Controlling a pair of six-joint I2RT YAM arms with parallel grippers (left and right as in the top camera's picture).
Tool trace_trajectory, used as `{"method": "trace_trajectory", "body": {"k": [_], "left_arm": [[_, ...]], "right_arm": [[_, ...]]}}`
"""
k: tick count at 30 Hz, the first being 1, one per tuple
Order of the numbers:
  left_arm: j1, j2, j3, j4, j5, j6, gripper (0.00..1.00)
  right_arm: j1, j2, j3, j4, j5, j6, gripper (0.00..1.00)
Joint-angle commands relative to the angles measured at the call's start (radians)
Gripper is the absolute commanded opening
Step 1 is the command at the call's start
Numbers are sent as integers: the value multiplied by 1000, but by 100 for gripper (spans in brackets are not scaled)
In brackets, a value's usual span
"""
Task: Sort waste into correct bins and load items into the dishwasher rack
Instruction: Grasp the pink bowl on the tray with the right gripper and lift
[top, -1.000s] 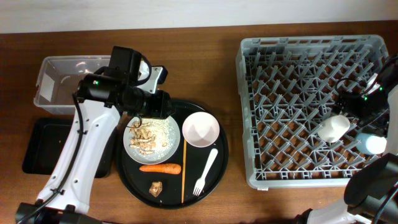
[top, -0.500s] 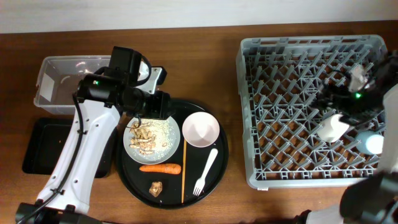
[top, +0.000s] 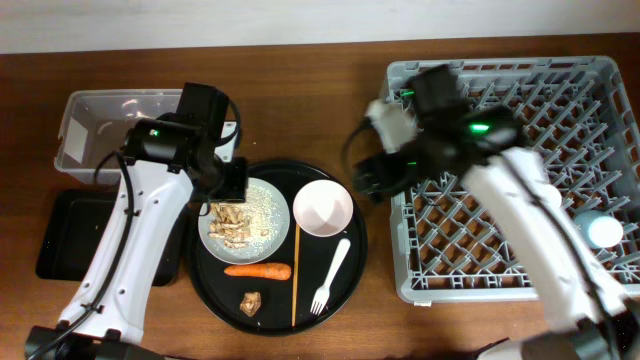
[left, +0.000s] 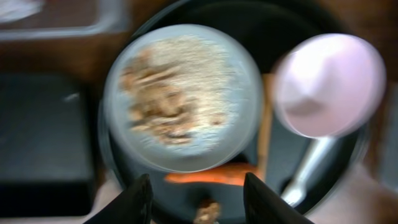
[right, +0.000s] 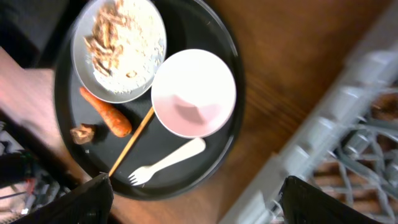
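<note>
We see the left gripper (left: 200, 202) hanging over the white plate (top: 262, 205), its fingers partly apart with nothing between them. The right gripper (right: 211, 202) is spread wide and empty, near the dishwasher rack (top: 500, 90) and by the edge of the round black tray (top: 220, 285). On that tray lie the plate with pale scraps (top: 232, 222), the white bowl (top: 322, 208), the carrot (top: 258, 270), the brown chunk (top: 250, 301), the fork (top: 331, 275) and the chopstick (top: 295, 275). The light-blue cup (top: 603, 232) sits in the rack. The clear tub (top: 90, 125) and flat black tray (top: 65, 235) rest on the counter (top: 300, 100).
</note>
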Motion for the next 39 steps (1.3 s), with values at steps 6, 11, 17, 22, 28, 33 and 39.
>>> {"method": "trace_trajectory", "body": {"k": [6,11,17,22,28,33,39], "left_arm": [[88,3,6,-40,-183,-100,48],[90,3,6,-40,-183,-100,48],[90,3,6,-41,-183,-102,48],[90,3,6,-42,-183,-102,48],[90,3,6,-43,-183,-102,48],[90,3,6,-43,-183,-102,48],[90,3,6,-42,-183,-102,48]], "right_arm": [[128,253,8,98,233,206,78],[127,380,8,134,240,249,63],[127,486,8,133,191,249,55],[127,501,8,132,186,249,30],[108,458,50,60,224,248,4],[47,342,244,-110,385,248,4],[-50,153,345,-181,863,285,4]]}}
